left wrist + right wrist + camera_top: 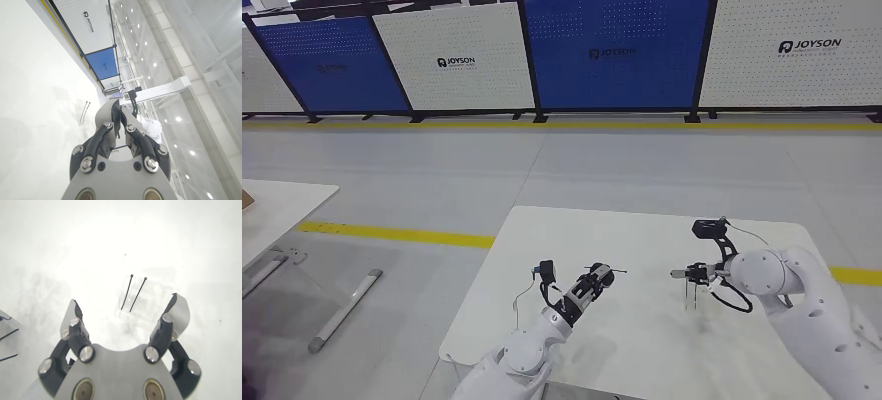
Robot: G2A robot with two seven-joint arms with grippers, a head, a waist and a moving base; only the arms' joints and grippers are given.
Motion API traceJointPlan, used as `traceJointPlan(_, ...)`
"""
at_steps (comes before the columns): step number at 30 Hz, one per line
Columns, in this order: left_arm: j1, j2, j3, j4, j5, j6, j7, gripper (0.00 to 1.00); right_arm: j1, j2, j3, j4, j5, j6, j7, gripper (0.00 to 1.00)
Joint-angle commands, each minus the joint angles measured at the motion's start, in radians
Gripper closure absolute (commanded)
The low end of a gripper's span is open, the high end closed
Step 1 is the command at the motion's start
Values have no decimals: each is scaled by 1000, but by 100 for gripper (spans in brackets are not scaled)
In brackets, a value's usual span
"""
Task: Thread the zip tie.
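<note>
Our right gripper [125, 302] hangs over the table [56, 256] with its two fingers spread wide. It holds nothing. Just past its fingertips lies a clear flat plate [160, 298]. On the plate rest one zip tie [127, 291] and the other zip tie [138, 294]. They lie side by side, close but not touching. Their thin tails point toward the gripper and their little square heads point away.

Our left gripper [118, 108] is off to the side, well apart from the plate. Its fingers are pressed together with a thin black zip tie between them, and it is tipped on its side, pointing across the table.

We think no threading has begun, because neither tie on the plate is picked up yet.

What could go wrong? The ties are very thin and lie flat, so our fingers may close over one and miss it. The ties are close, so we might pinch both at once. The plate looks smooth, so a bump could slide it away or knock the ties crooked. And the hole in the head is tiny, so a tail held a bit tilted would miss it.
</note>
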Motion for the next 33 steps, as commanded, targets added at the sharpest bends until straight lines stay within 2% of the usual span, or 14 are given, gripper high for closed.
traceJointPlan(1, 0, 0, 0, 0, 0, 0, 0, 100, -11, 3, 16, -11, 37, -45, 10, 0)
traceJointPlan(3, 0, 0, 0, 0, 0, 0, 0, 100, -15, 8, 32, -17, 58, -79, 52, 0)
traceJointPlan(7, 0, 0, 0, 0, 0, 0, 0, 100, -6, 14, 40, -32, 53, -64, 139, 0)
traceJointPlan(8, 0, 0, 0, 0, 0, 0, 0, 100, -5, 14, 44, -31, 52, -50, 138, 0)
traceJointPlan(18, 0, 0, 0, 0, 0, 0, 0, 100, -9, 14, 44, -31, 55, -52, 134, 0)
traceJointPlan(21, 0, 0, 0, 0, 0, 0, 0, 100, -22, 14, 61, -20, 97, -64, 108, 0)
traceJointPlan(24, 0, 0, 0, 0, 0, 0, 0, 100, -13, 14, 68, -13, 89, -23, 119, 0)
traceJointPlan(27, 0, 0, 0, 0, 0, 0, 0, 100, 11, 9, 44, -9, 48, 33, 149, 0)
traceJointPlan(33, 0, 0, 0, 0, 0, 0, 0, 100, 13, 8, 42, -9, 44, 38, 148, 0)
